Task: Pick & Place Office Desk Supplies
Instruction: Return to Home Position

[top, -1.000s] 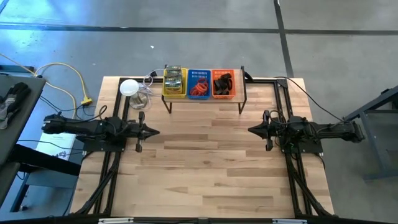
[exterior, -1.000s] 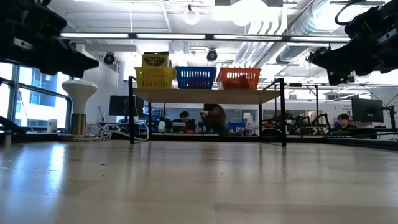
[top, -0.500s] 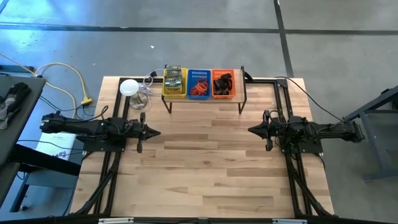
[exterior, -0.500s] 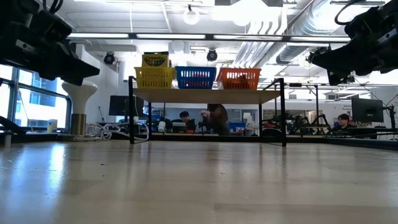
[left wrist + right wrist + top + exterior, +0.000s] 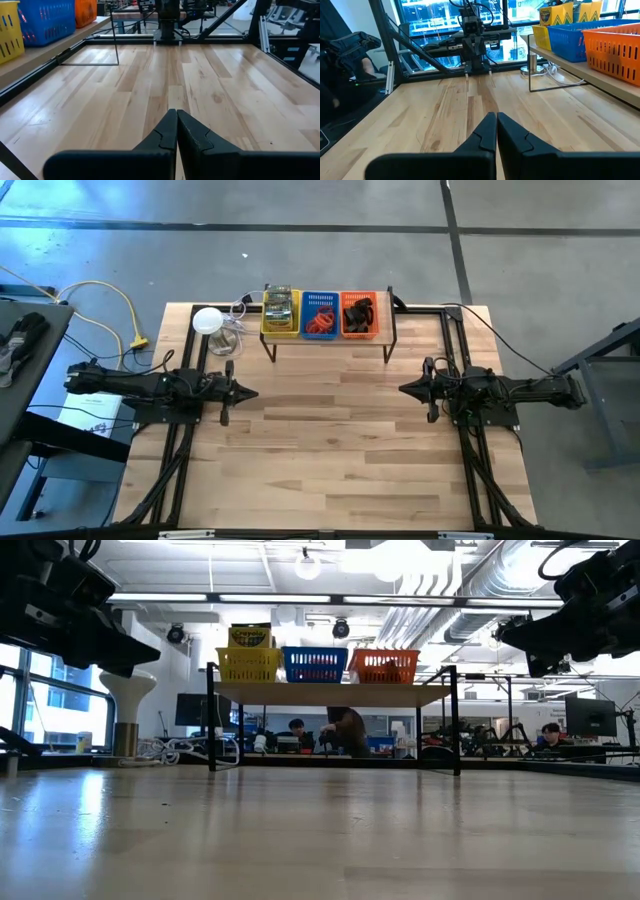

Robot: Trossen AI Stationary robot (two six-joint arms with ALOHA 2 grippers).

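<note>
If the shelf got knocked: we judged that the three baskets standing in a row on the shelf (image 5: 330, 694) could slide or tip; an arm swinging out toward it would be the cause.
Supplies: yellow-green packs (image 5: 281, 308) lay in the yellow basket (image 5: 247, 665), red bands (image 5: 320, 325) in the blue basket (image 5: 315, 665), and black clips (image 5: 358, 312) in the orange basket (image 5: 385, 666), all on the shelf at the far edge.
Left pincer (image 5: 250, 392): fingers pressed together, holding nothing, raised over the left side of the worktop (image 5: 330, 460), well apart from the shelf.
Right pincer (image 5: 402, 389): likewise together and empty, on the right side, facing the left one.
Snag risk: we thought the loose leads (image 5: 233, 328) beside the white disc (image 5: 207, 320) could catch a passing arm.
Worktop: pale wood planks, framed by black rails (image 5: 425, 307).
Room: we saw an open workshop with screens and people (image 5: 345, 730) behind, and a grey floor (image 5: 300, 250).
</note>
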